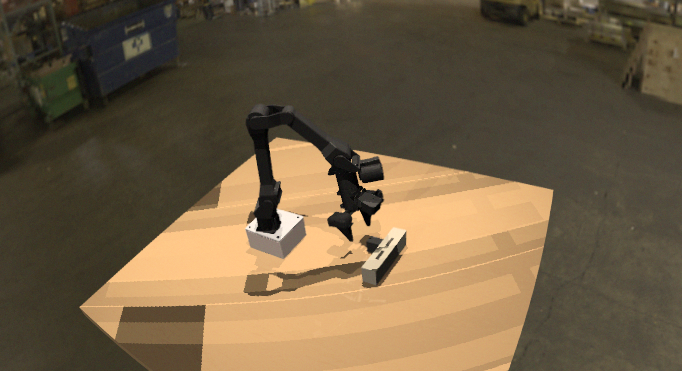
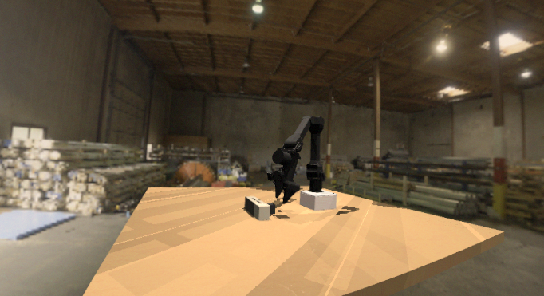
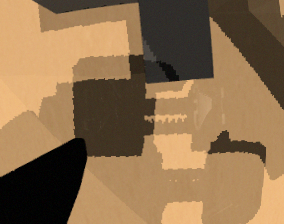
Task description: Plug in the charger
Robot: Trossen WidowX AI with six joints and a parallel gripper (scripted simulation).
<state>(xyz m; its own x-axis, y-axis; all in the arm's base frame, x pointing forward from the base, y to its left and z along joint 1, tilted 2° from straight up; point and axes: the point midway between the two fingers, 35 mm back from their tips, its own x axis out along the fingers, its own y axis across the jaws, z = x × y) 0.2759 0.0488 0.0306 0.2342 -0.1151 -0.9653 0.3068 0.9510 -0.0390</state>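
The power strip (image 1: 378, 267) (image 2: 263, 213) is a long pale block with dark slots along its top, on the table. The charger (image 1: 372, 243) (image 2: 272, 208) (image 3: 178, 35) is a small dark block close beside the strip's long side facing the arm base. In the wrist view it shows as a dark grey block at the top. Its prongs are not visible, and I cannot tell whether it touches the strip. My gripper (image 1: 360, 232) (image 2: 281, 199) (image 3: 189, 148) is open and empty, above the table on the arm-base side of the charger, fingers pointing down.
The arm's white base box (image 1: 277, 234) (image 2: 317, 200) stands on the wooden table (image 1: 425, 317) (image 2: 223, 261), behind the gripper. Dark shadows of the arm fall across the table near the strip and in the wrist view.
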